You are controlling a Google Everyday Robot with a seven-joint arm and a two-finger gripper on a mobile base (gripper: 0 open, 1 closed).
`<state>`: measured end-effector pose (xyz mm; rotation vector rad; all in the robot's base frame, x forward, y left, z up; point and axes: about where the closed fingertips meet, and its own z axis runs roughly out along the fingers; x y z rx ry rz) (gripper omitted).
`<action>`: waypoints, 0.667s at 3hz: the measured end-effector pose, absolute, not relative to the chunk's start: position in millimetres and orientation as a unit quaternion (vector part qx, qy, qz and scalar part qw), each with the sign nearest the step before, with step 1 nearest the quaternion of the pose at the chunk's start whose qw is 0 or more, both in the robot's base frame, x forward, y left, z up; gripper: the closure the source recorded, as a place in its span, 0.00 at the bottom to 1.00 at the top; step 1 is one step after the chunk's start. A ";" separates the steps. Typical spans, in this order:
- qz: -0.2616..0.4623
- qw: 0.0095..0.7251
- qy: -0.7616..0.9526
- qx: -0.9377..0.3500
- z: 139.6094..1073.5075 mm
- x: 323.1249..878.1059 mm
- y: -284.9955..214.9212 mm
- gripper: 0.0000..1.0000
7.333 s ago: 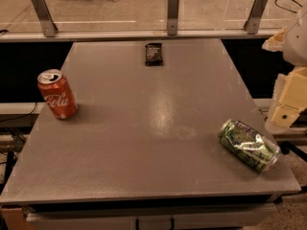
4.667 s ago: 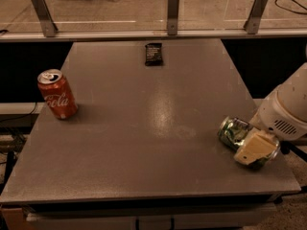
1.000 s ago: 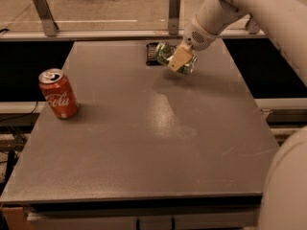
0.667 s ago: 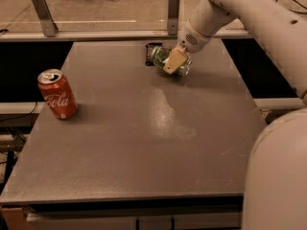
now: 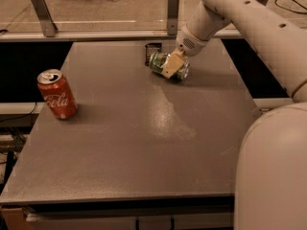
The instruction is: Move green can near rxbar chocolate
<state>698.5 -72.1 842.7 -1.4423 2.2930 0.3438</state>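
The green can (image 5: 161, 63) lies on its side at the far middle of the grey table (image 5: 144, 128). My gripper (image 5: 171, 65) is opening around the green can, with one tan finger across its front. The rxbar chocolate (image 5: 152, 51), a small dark wrapper, lies just behind the can's left end, close to it and partly hidden by it. My white arm reaches in from the upper right.
A red Coca-Cola can (image 5: 57, 94) stands upright near the table's left edge. A rail with metal posts (image 5: 173, 12) runs behind the table's far edge. My arm's bulky body (image 5: 273, 171) fills the lower right corner.
My gripper has carried the green can from the table's near right corner to the far middle, and over the last second lowered it slightly leftward beside the dark wrapper.
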 end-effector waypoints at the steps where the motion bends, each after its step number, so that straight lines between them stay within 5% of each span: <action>1: 0.122 0.201 0.822 -0.519 839.1 699.2 -72.8 0.13; 2: 0.120 0.200 0.822 -0.519 837.4 698.9 -76.7 0.00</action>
